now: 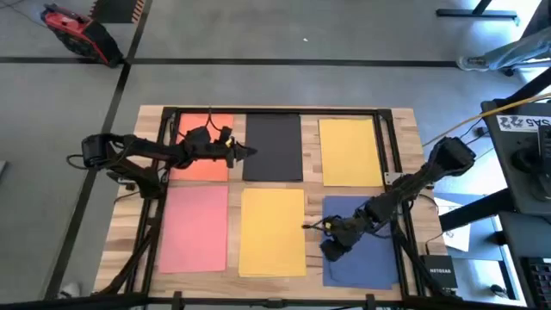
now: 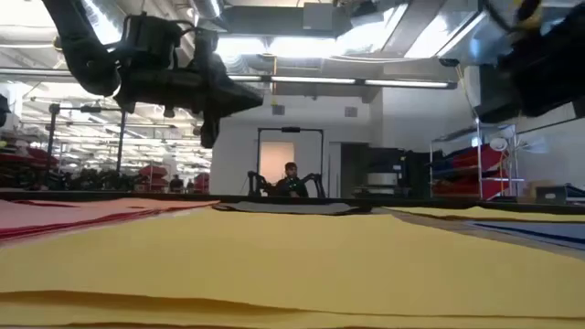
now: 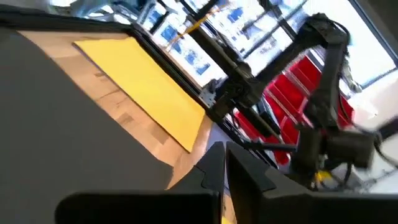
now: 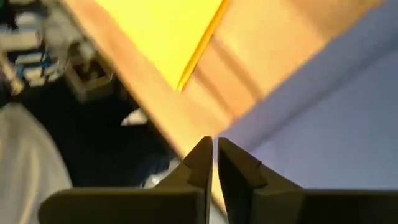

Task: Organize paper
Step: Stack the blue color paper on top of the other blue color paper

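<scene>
Six piles of paper lie flat on my wooden table (image 1: 403,129), in two rows of three. In the far row, from 10 o'clock to 2 o'clock, I see the orange pile (image 1: 200,164), the black pile (image 1: 274,146) and a yellow pile (image 1: 349,151). In the near row, from 8 o'clock to 4 o'clock, there are the pink pile (image 1: 196,226), a second yellow pile (image 1: 273,231) and the blue pile (image 1: 370,258). The piles lie just beside each other, with narrow strips of wood between them.

My left gripper (image 1: 250,151) is over the border between the orange and the black pile, and it points toward 3 o'clock. In the low view it hangs above the table, not touching the paper. Its fingers (image 3: 214,163) are pressed together and hold nothing.

My right gripper (image 1: 308,226) is at the gap between the near yellow pile and the blue pile, and it points toward 9 o'clock. My right arm crosses over the blue pile. Its fingers (image 4: 202,158) are also closed together, with only a thin slit between them, and nothing is in them.

Beyond the table, a person (image 2: 291,180) sits far away in the room.
</scene>
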{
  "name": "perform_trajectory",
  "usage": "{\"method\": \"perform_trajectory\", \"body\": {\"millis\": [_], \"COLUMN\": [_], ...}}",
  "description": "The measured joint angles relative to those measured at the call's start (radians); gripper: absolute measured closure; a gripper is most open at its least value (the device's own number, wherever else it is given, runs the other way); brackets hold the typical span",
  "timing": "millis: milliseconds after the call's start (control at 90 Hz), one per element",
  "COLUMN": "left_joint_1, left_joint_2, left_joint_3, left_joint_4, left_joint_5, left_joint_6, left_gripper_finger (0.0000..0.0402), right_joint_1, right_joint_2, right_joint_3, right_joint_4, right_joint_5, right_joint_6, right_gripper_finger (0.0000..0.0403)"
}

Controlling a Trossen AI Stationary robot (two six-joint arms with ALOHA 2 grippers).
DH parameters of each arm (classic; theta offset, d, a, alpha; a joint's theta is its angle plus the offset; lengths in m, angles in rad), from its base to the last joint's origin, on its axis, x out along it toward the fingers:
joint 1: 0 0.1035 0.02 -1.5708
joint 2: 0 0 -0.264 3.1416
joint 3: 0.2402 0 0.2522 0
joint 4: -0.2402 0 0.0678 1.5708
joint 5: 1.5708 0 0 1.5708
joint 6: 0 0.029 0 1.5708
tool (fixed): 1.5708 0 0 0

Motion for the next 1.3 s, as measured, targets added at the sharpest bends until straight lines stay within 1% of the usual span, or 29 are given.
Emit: {"method": "perform_trajectory", "body": {"millis": [111,211,322,400,600,678,789,1300], "left_joint_1": [0.014,0.03,0.049,0.065,0.096,0.1,0.103,0.103], "left_joint_2": [0.0,0.0,0.0,0.0,0.0,0.0,0.0,0.0], "left_joint_3": [0.008,0.019,0.027,0.034,0.039,0.04,0.04,0.04], "left_joint_4": [0.005,0.0,-0.004,-0.01,-0.02,-0.028,-0.029,-0.031], "left_joint_5": [-0.04,-0.075,-0.097,-0.098,-0.096,-0.095,-0.093,-0.091], "left_joint_6": [-0.049,-0.078,-0.101,-0.1,-0.099,-0.097,-0.097,-0.093], "left_gripper_finger": [0.0402,0.0402,0.0402,0.0402,0.0402,0.0402,0.0402,0.0402], "right_joint_1": [-0.009,-0.006,-0.006,-0.005,-0.005,-0.006,-0.006,-0.006], "right_joint_2": [0.053,0.098,0.139,0.163,0.205,0.206,0.202,0.19], "right_joint_3": [0.052,0.089,0.122,0.141,0.166,0.169,0.171,0.169], "right_joint_4": [-0.004,-0.076,-0.112,-0.151,-0.224,-0.25,-0.283,-0.346], "right_joint_5": [0.076,0.12,0.144,0.15,0.124,0.098,0.089,0.059], "right_joint_6": [0.023,0.097,0.192,0.226,0.318,0.349,0.385,0.441], "right_gripper_finger": [0.0401,0.0402,0.0402,0.0402,0.0403,0.0403,0.0403,0.0403]}}
